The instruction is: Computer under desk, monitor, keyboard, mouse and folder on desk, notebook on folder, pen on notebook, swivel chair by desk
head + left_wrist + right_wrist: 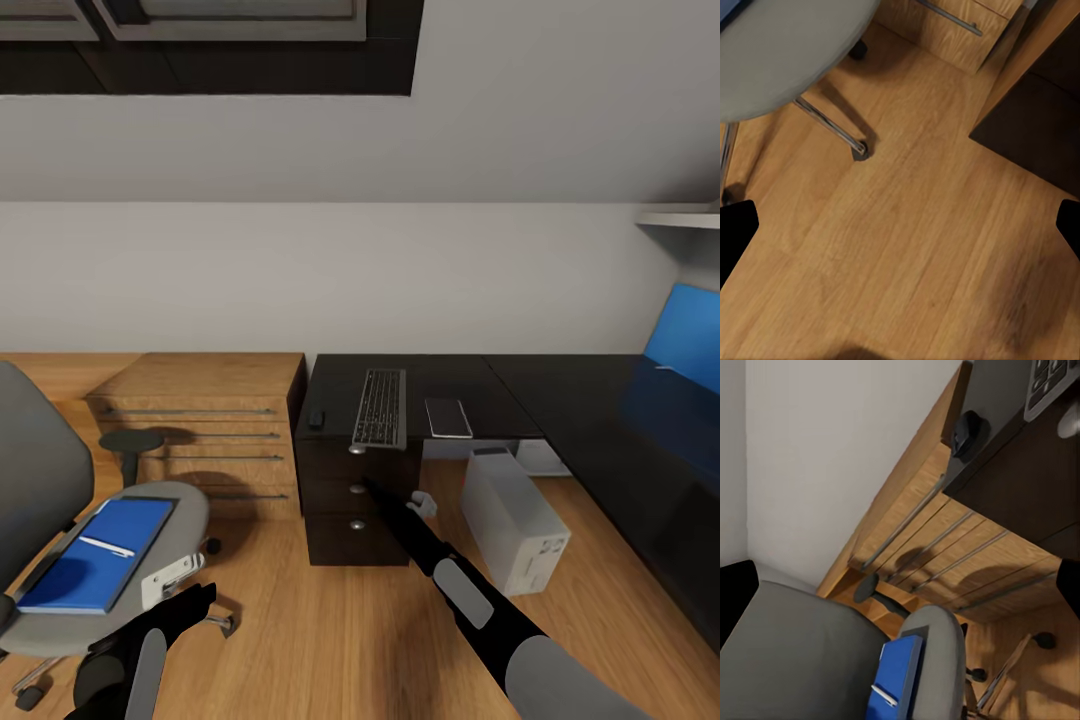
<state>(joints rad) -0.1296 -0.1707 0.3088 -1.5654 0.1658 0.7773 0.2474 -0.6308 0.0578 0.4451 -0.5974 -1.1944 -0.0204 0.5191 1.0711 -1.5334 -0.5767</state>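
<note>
Folder [100,553]: lies on the swivel chair [150,590] seat, pen [107,546] on top.
Left gripper [170,585]: jaws wide, empty, near seat edge.
Right gripper [420,503]: jaws wide, empty.
Technique: approach low, lift the folder level.

The right arm reaches forward and up from the lower right of the head view, black with grey padded sections on the forearm and upper arm, stretched almost straight. The right gripper [372,487] sits at its far end, a pale grey part showing beside the wrist; its black fingertips [736,592] stand wide apart at the two edges of the right wrist view. The left arm is bent low at the lower left, and the left gripper [195,600] points forward, its fingers [736,229] likewise spread wide and holding nothing.
</note>
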